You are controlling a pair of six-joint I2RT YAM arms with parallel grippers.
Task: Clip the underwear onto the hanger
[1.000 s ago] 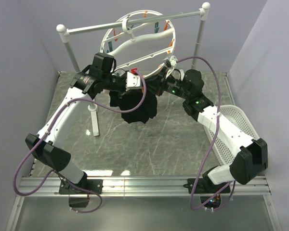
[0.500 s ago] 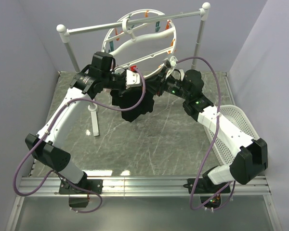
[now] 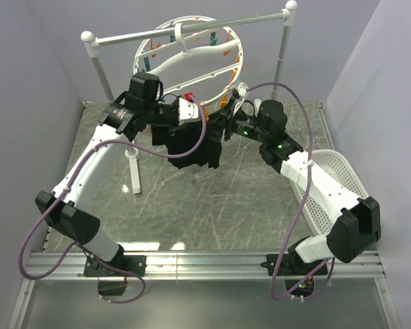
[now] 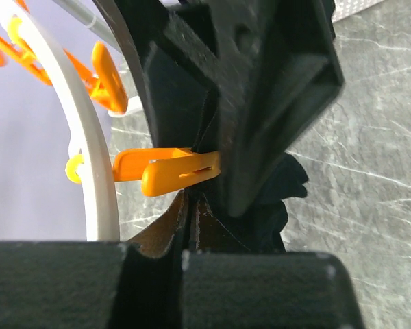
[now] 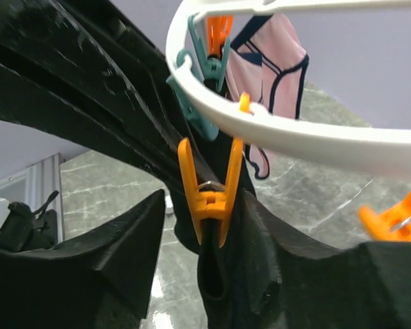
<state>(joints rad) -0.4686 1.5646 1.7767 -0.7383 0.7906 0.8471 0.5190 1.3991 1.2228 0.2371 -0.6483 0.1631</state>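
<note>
The hanger point(image 3: 244, 51), a white ring with orange and teal clothespins, hangs tilted from the rail. The black underwear point(image 3: 188, 147) hangs below its near rim, held up between both grippers. My left gripper point(image 3: 194, 116) is shut on the underwear's top edge; in the left wrist view its tips point(image 4: 192, 199) pinch fabric point(image 4: 284, 205) beside an orange clothespin point(image 4: 168, 171) on the ring point(image 4: 89, 157). My right gripper point(image 3: 226, 123) is open; in the right wrist view its jaws point(image 5: 209, 209) stand either side of an orange clothespin point(image 5: 209, 195) whose mouth sits over a fold of underwear point(image 5: 226, 281).
The white-and-silver rail stand point(image 3: 123, 40) spans the back. A pink garment point(image 5: 274, 62) hangs from the ring's far side, next to a teal clothespin point(image 5: 198, 68). A white basket point(image 3: 335, 178) sits at the right, and a short white post point(image 3: 133, 171) stands at the left.
Both grippers stayed with the underwear at the ring's near rim. The hanger ring has swung and tilted toward the left.
</note>
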